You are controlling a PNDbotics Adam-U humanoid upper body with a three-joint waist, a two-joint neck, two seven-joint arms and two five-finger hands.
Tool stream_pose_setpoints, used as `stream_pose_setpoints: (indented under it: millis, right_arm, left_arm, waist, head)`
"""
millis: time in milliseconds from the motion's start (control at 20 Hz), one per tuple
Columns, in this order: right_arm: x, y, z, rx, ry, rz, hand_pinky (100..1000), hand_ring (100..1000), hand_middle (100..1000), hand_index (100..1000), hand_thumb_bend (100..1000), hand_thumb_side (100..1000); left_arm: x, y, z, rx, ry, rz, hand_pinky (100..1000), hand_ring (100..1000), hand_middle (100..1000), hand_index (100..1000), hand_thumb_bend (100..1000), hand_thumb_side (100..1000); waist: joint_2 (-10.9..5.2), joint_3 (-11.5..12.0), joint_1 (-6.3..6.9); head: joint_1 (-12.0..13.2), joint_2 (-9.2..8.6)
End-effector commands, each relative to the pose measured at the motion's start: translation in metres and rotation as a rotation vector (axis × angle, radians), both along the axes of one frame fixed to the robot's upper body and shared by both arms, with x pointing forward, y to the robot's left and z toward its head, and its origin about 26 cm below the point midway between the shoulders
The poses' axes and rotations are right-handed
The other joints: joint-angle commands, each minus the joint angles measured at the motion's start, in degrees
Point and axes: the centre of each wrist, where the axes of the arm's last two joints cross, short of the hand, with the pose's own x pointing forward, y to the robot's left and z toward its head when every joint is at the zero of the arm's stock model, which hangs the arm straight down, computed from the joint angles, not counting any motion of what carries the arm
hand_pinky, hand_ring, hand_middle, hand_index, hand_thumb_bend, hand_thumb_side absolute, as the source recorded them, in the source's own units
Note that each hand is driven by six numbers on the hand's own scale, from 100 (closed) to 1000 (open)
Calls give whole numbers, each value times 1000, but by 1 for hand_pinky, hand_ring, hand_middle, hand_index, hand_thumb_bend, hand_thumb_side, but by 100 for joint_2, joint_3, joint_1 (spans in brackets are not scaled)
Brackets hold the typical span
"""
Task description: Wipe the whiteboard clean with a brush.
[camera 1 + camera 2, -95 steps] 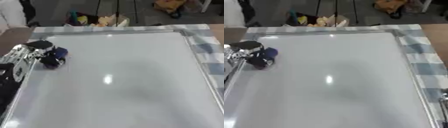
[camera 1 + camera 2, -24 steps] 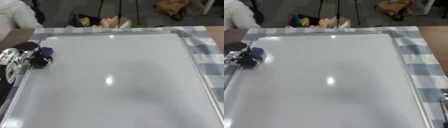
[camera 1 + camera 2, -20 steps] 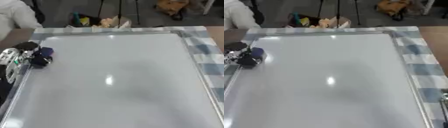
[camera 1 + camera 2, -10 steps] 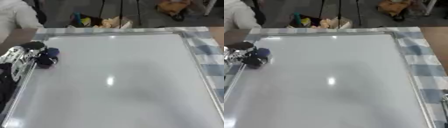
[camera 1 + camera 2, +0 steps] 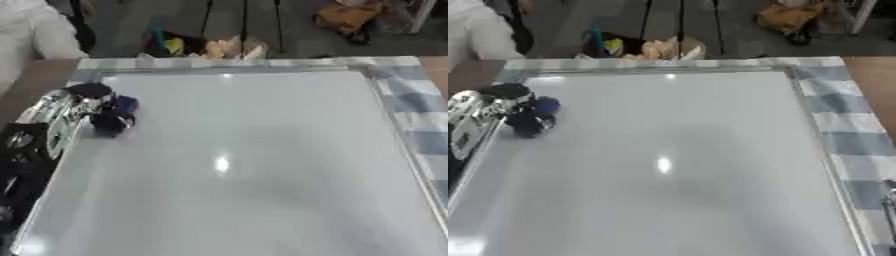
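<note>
One hand hiding brush, whiteboard

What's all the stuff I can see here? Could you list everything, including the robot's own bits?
whiteboard: one, white with a silver frame, lying flat and filling most of the view; no marks show on it.
brush: one, dark blue, on the board near its left edge, in the left hand.
checked cloth: one, blue-grey and white, under the board, showing along its right and far edges.
table: one, brown, bare at the far right corner.
clutter on the floor: several yellow, tan and orange things beyond the far edge; I cannot tell what they are.
left hand: one, black and silver, at the left edge, fingers curled round the brush.
right hand: only a sliver of something at the lower right edge, possibly it.
</note>
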Motion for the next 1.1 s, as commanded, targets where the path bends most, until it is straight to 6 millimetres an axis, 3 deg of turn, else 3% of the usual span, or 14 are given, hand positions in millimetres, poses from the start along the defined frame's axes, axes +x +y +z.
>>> stream_pose_setpoints:
  millis: [50,1100]
  right_arm:
    - [-3,-1,6,-8,-23,1,777,858,680,794,100,877]
    - [-3,0,6,-1,-20,-1,776,858,678,794,100,876]
  left_arm:
    - [2,-15,-5,29,19,-42,291,387,371,629,100,656]
    - [-1,-40,-5,37,62,-171,276,376,359,623,100,675]
  waist:
    - [-110,-20,-8]
    - [-113,-7,-13]
  head:
    - [23,10]
    - [44,33]
